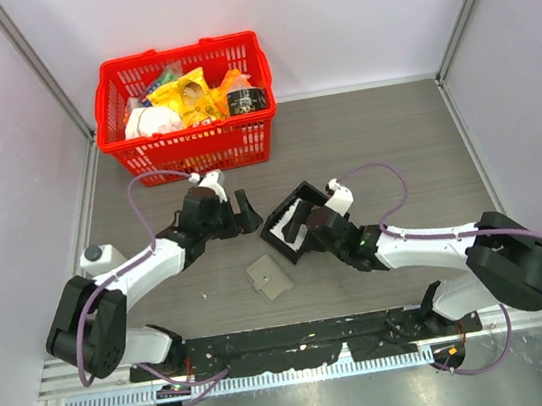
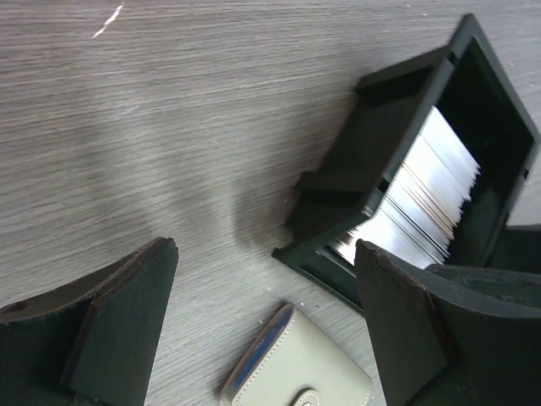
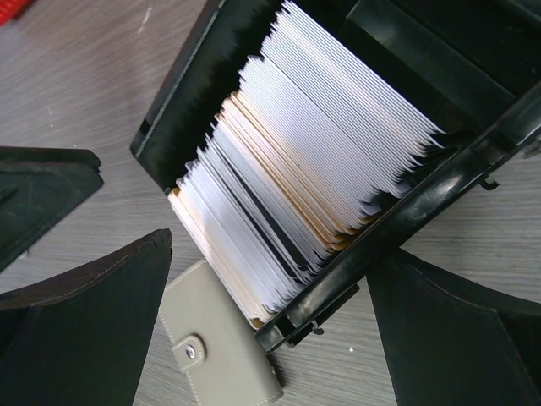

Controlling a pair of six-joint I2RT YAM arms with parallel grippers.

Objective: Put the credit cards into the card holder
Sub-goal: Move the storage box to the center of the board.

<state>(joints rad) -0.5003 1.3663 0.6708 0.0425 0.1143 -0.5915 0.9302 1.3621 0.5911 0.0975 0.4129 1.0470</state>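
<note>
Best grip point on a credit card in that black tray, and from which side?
Probably pinch the exposed top edge of an end card of the credit cards, coming from above. They stand on edge, packed tight and leaning; the black tray walls off their sides.

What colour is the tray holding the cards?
The tray is black. It shows best in the right wrist view.

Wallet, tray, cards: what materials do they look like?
Card holder: probably leather or faux leather, matte grey-beige, stitched edge, metal snap. Black tray: moulded plastic, slight sheen. Credit cards: thin glossy plastic, mostly white, some tan.
</note>
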